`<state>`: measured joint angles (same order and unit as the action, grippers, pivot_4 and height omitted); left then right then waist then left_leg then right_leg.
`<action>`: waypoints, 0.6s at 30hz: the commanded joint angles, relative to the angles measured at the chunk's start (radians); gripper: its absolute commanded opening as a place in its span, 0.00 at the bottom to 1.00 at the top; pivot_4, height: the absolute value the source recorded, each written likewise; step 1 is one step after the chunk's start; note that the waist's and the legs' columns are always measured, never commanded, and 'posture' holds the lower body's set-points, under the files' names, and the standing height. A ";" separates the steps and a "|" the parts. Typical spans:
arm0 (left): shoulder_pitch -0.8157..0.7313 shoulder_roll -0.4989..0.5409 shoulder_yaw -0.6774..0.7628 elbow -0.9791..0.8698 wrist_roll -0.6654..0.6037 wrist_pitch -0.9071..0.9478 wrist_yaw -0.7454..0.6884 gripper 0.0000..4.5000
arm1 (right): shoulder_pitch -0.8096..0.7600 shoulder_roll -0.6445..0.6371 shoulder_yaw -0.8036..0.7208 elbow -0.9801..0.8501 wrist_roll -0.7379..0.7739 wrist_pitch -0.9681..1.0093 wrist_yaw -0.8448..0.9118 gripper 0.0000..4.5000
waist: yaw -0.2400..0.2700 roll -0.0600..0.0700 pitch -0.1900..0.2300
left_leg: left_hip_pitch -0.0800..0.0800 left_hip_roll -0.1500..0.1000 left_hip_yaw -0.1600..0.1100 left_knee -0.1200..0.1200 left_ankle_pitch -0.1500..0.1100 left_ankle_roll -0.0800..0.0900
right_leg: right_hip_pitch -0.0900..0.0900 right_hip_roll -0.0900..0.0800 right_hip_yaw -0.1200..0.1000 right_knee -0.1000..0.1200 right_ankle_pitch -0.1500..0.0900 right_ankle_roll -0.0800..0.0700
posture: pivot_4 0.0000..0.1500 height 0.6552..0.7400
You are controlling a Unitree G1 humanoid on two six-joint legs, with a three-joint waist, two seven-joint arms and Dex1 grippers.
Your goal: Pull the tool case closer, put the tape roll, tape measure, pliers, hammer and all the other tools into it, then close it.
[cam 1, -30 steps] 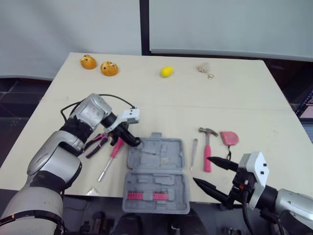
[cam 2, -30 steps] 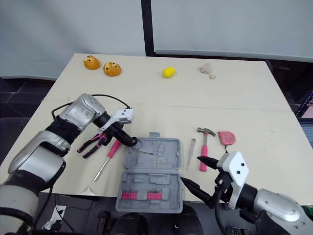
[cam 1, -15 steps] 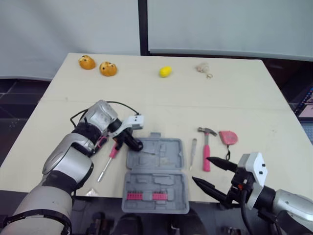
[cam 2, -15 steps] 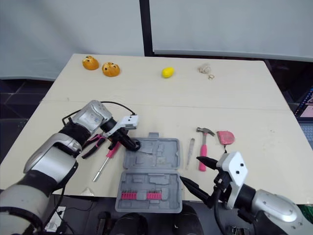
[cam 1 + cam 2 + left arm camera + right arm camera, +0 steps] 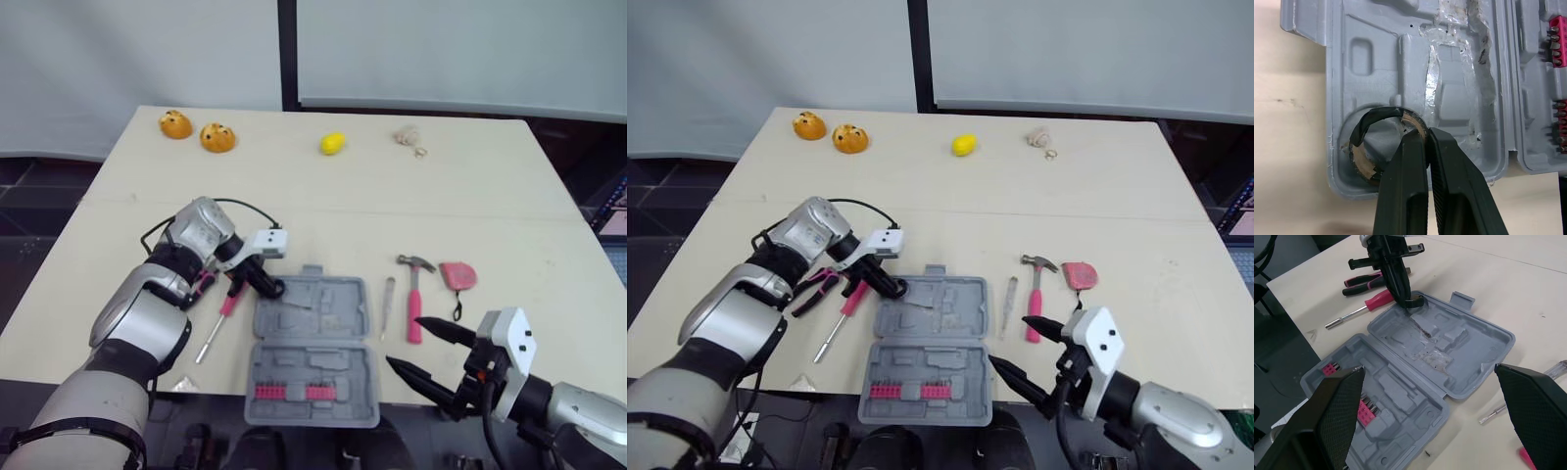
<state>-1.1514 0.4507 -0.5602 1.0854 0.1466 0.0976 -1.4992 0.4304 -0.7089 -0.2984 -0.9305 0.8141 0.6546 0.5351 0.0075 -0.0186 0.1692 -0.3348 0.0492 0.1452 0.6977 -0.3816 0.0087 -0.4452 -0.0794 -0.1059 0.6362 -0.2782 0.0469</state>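
Left wrist view, left gripper (image 5: pixel 1423 135) pinching tape roll (image 5: pixel 1359 141), seemingly in tool case (image 5: pixel 1381 54), right gripper (image 5: pixel 406 342) wide

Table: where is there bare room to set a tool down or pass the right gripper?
Widest bare stretch: the table's middle, between the lemon and the case. Also bare: right of the tape measure. Crowded: left of the case, with pliers, screwdriver and left gripper shut on the tape roll; the gap between case and hammer holds a thin tool.

I count one tool case (image 5: pixel 313 323), tape roll (image 5: pixel 1361 168), hammer (image 5: pixel 415 294), tape measure (image 5: pixel 458 276), pliers (image 5: pixel 813 292) and screwdriver (image 5: pixel 220 318) each. Upper left: two orange toys (image 5: pixel 175 124) (image 5: pixel 217 137); one lemon (image 5: pixel 332 143).
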 commanded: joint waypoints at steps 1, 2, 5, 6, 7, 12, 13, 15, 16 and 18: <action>-0.013 -0.007 0.023 0.037 0.032 -0.028 -0.021 0.01 | 0.000 0.002 -0.023 -0.022 0.013 -0.021 0.000 1.00 | -0.001 0.000 0.000 | 0.000 0.000 0.000 0.000 0.000 0.000 | 0.000 0.000 0.000 0.000 0.000 0.000 | 1.00 0.87; -0.014 -0.007 0.027 0.043 0.037 -0.036 -0.023 0.01 | 0.002 0.002 -0.025 -0.023 0.014 -0.021 0.001 1.00 | -0.002 0.000 0.000 | 0.000 0.000 0.000 0.000 0.000 0.000 | 0.000 0.000 0.000 0.000 0.000 0.000 | 1.00 0.87; -0.012 -0.012 0.039 0.052 0.047 -0.046 -0.027 0.01 | 0.010 0.007 -0.028 -0.024 0.015 -0.025 0.004 1.00 | -0.002 0.000 0.000 | 0.000 0.000 0.000 0.000 0.000 0.000 | 0.000 0.000 0.000 0.000 0.000 0.000 | 1.00 0.87; -0.009 -0.012 0.039 0.051 0.053 -0.056 -0.028 0.01 | 0.008 0.009 -0.031 -0.023 0.018 -0.025 0.001 1.00 | -0.002 0.000 0.000 | 0.000 0.000 0.000 0.000 0.000 0.000 | 0.000 0.000 0.000 0.000 0.000 0.000 | 1.00 0.87; -0.009 -0.012 0.041 0.051 0.059 -0.064 -0.028 0.01 | 0.006 0.009 -0.035 -0.021 0.022 -0.024 -0.001 1.00 | -0.003 0.000 0.000 | 0.000 0.000 0.000 0.000 0.000 0.000 | 0.000 0.000 0.000 0.000 0.000 0.000 | 1.00 0.87; -0.016 -0.022 0.058 0.069 0.085 -0.106 0.022 0.01 | -0.003 0.002 -0.045 -0.017 0.033 -0.018 0.000 1.00 | -0.003 0.000 0.000 | 0.000 0.000 0.000 0.000 0.000 0.000 | 0.000 0.000 0.000 0.000 0.000 0.000 | 1.00 0.87; -0.018 -0.024 0.063 0.073 0.088 -0.109 0.029 0.01 | -0.003 0.002 -0.046 -0.018 0.033 -0.018 0.000 1.00 | -0.003 0.000 0.000 | 0.000 0.000 0.000 0.000 0.000 0.000 | 0.000 0.000 0.000 0.000 0.000 0.000 | 1.00 0.87; -0.022 -0.024 0.068 0.075 0.094 -0.112 0.019 0.01 | -0.003 0.002 -0.048 -0.018 0.036 -0.017 0.000 1.00 | -0.003 0.000 0.000 | 0.000 0.000 0.000 0.000 0.000 0.000 | 0.000 0.000 0.000 0.000 0.000 0.000 | 1.00 0.87; -0.022 -0.023 0.068 0.074 0.099 -0.115 0.014 0.01 | -0.003 0.003 -0.047 -0.018 0.036 -0.017 0.000 1.00 | -0.003 0.000 0.000 | 0.000 0.000 0.000 0.000 0.000 0.000 | 0.000 0.000 0.000 0.000 0.000 0.000 | 1.00 0.87; -0.018 -0.019 0.067 0.071 0.111 -0.134 0.010 0.01 | -0.003 0.005 -0.040 -0.016 0.030 -0.019 0.000 1.00 | -0.003 0.000 0.000 | 0.000 0.000 0.000 0.000 0.000 0.000 | 0.000 0.000 -0.001 0.000 0.000 0.000 | 1.00 0.87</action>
<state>-1.1515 0.4279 -0.5087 1.1549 0.2439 -0.0181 -1.4790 0.4273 -0.7089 -0.3218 -0.9305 0.8293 0.6541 0.5351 0.0044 -0.0187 0.1691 -0.3347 0.0493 0.1450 0.6977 -0.3817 0.0089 -0.4452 -0.0794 -0.1067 0.6363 -0.2782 0.0470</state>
